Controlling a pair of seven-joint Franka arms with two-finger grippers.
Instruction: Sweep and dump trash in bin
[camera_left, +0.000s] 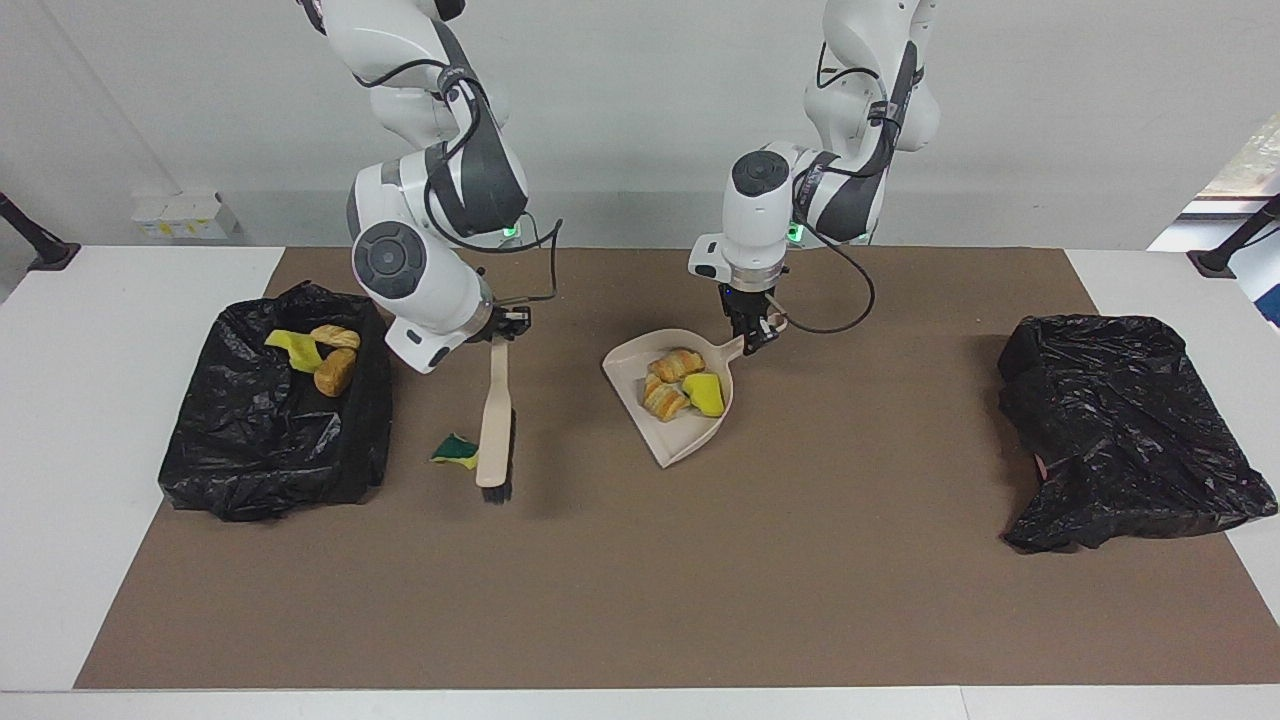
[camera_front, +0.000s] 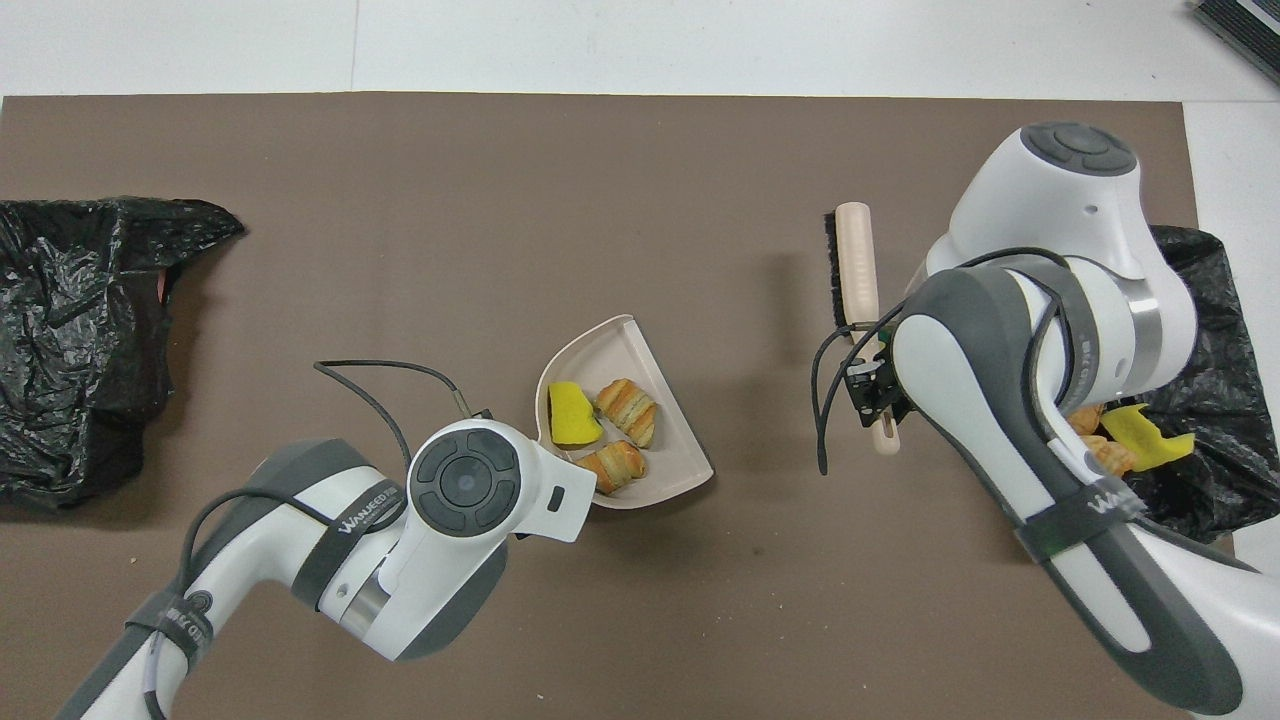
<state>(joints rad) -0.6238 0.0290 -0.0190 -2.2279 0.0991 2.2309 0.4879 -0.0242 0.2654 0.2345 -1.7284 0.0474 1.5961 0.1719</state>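
My left gripper (camera_left: 752, 335) is shut on the handle of the beige dustpan (camera_left: 690, 440), which sits mid-table. The pan (camera_front: 600, 340) holds trash: two bread lumps (camera_left: 677, 363) and a yellow sponge bit (camera_left: 704, 394). My right gripper (camera_left: 505, 325) is shut on the handle of the beige brush (camera_left: 494, 415), which points down to the mat. Below the brush head lies a green-yellow sponge scrap (camera_left: 457, 451), on the bin's side of it. In the overhead view the brush (camera_front: 855, 265) shows, but the right arm hides that scrap. The black-lined bin (camera_left: 270, 440) holds more trash (camera_left: 334, 371).
A second black-bagged bin (camera_left: 1120, 430) stands at the left arm's end of the table. The brown mat (camera_left: 640, 580) covers most of the tabletop.
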